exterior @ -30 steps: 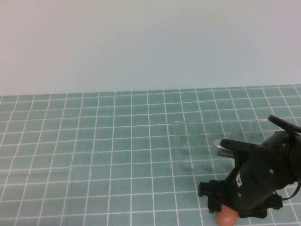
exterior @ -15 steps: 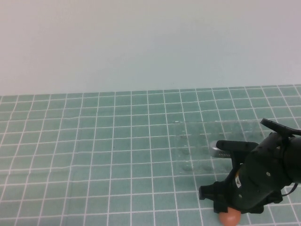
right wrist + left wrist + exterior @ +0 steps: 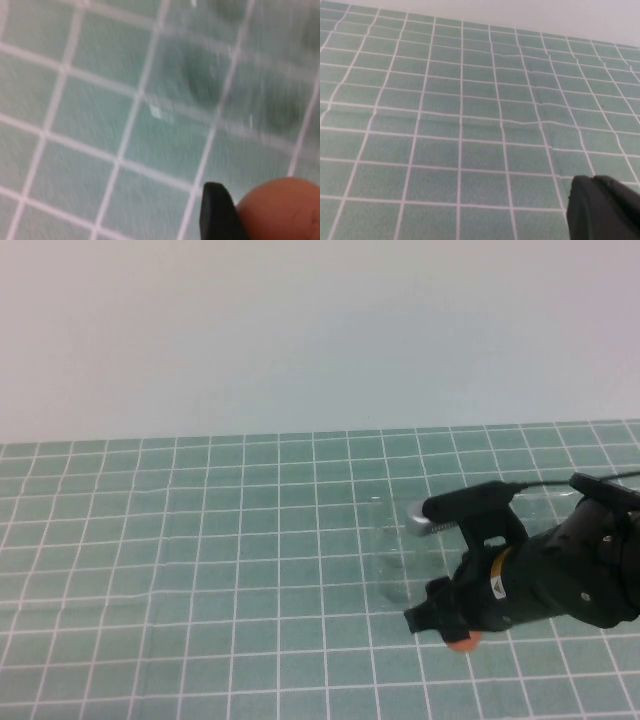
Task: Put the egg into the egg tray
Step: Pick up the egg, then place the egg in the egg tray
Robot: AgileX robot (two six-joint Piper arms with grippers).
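My right gripper (image 3: 455, 632) is shut on the orange-brown egg (image 3: 461, 642) and holds it above the mat at the near left corner of the clear egg tray (image 3: 392, 540). In the right wrist view the egg (image 3: 280, 210) sits against a black fingertip (image 3: 217, 212), with the tray's round cups (image 3: 200, 75) just beyond it. The tray is nearly invisible; only faint cup outlines show, and the right arm hides most of it. The left gripper is out of the high view; the left wrist view shows a black part of it (image 3: 600, 207) over bare mat.
A green mat with a white grid (image 3: 200, 570) covers the table up to a plain pale wall (image 3: 300, 330). The right arm's black body (image 3: 560, 575) takes up the near right of the mat.
My right gripper has lifted the egg from the mat's near edge and carried it away from me and left, to the tray's near left corner.
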